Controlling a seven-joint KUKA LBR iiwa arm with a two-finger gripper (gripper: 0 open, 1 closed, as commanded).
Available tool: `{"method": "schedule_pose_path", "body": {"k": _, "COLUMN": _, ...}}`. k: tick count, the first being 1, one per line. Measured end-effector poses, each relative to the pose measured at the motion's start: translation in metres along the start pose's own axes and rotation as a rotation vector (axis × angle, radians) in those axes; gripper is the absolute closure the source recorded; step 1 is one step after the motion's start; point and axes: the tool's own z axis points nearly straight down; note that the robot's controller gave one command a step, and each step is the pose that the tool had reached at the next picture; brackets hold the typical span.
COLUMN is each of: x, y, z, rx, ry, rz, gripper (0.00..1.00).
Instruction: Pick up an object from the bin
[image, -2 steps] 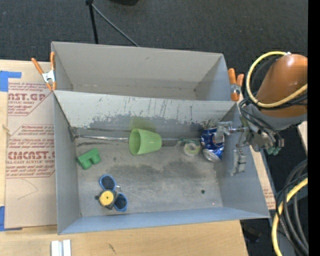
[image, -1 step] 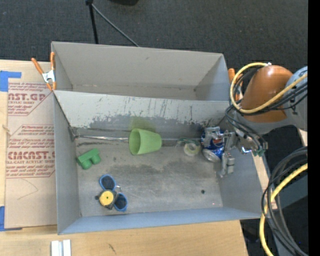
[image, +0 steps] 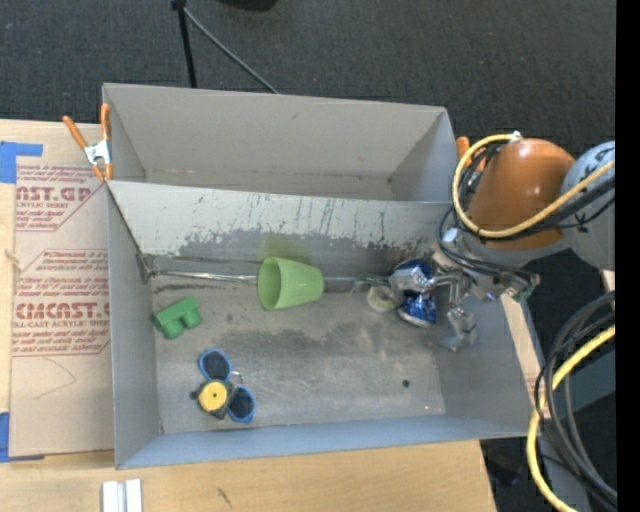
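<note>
My gripper (image: 458, 318) is low in the bin's right end, close to the right wall. Right beside it on the left lies a crumpled blue and silver wrapper-like thing (image: 413, 296), touching or nearly touching the gripper. Whether that thing is gripped I cannot tell. A small pale scrap (image: 378, 295) lies just to the left of the blue thing.
A light green cup (image: 289, 283) lies on its side in the middle, near the back wall. A green block (image: 177, 318) sits at the left. A blue and yellow toy piece (image: 222, 392) lies at the front left. The arm's orange cover hangs over the right rim.
</note>
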Motion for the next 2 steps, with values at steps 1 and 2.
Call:
{"method": "schedule_pose_path", "body": {"k": 1, "x": 0.001, "y": -0.002, "z": -0.003, "rx": 0.006, "ry": -0.001, "rz": -0.001, "gripper": 1.00}}
{"method": "schedule_pose_path", "body": {"k": 2, "x": 0.019, "y": 0.048, "z": -0.161, "rx": 0.013, "ry": -0.002, "rz": 0.030, "gripper": 1.00}}
